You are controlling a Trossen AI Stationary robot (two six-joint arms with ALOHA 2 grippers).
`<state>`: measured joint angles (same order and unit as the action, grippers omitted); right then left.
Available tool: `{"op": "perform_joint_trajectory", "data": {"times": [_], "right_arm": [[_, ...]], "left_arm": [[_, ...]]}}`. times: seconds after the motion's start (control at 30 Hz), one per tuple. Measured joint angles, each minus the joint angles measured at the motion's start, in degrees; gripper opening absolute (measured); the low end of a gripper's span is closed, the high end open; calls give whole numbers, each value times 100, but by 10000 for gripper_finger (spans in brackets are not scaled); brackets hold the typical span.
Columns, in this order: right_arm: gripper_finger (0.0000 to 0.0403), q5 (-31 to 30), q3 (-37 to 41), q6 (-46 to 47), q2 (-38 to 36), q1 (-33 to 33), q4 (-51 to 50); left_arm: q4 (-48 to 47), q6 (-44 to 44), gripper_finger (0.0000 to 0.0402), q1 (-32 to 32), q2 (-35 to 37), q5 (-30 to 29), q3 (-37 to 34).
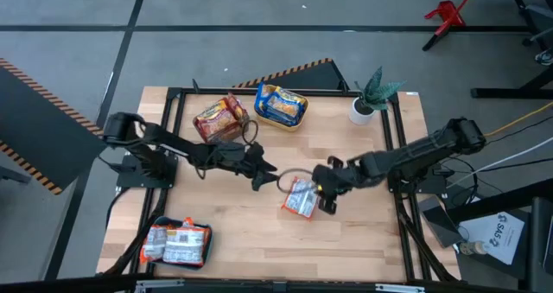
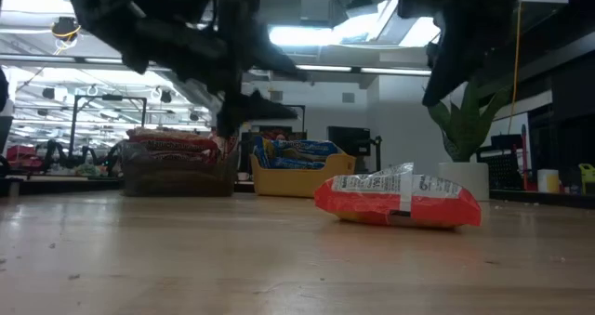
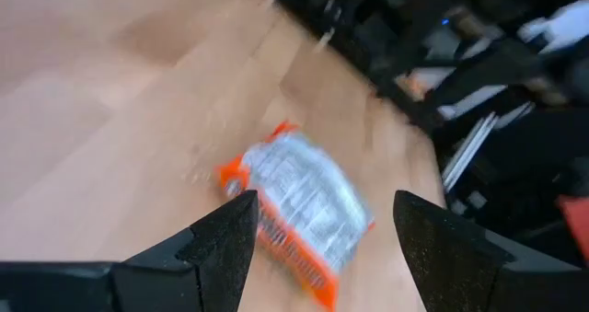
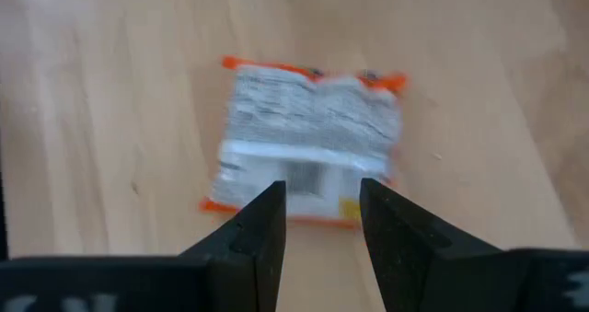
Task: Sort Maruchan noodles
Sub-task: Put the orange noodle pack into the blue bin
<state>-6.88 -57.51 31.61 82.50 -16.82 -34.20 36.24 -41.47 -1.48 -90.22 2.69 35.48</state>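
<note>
One Maruchan noodle packet (image 1: 299,199), orange-red with a silver-white printed face, lies flat on the wooden table (image 1: 242,224) near its middle. My right gripper (image 1: 327,196) hovers over the packet's right side, slanting down, open and clear of it; its wrist view shows the packet (image 4: 313,137) beyond the gripper (image 4: 320,187). My left gripper (image 1: 267,175) hangs above the table just left of the packet, open, pointing toward the packet (image 3: 299,206) past the gripper (image 3: 324,200). In the low view the packet (image 2: 400,200) rests alone on the table.
At the back stand a grey bin (image 1: 220,120) with orange-red packets and a yellow bin (image 1: 281,107) with blue-yellow ones. A teal bin (image 1: 177,244) with silver-white packets sits at the near left. A potted plant (image 1: 371,96) stands at the back right.
</note>
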Motion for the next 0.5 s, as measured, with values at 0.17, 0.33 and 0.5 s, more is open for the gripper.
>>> {"op": "perform_joint_trajectory", "data": {"times": [0.17,0.33,0.5], "right_arm": [[129,-255,498,10,262,-361,1100],[129,-412,574,229,550,-589,921],[129,-695,565,353,652,-772,997]], "left_arm": [[159,333,247,-81,-781,165,434],[139,718,247,-171,-1521,200,1087],[119,871,247,-140,-2080,-168,1593]]}}
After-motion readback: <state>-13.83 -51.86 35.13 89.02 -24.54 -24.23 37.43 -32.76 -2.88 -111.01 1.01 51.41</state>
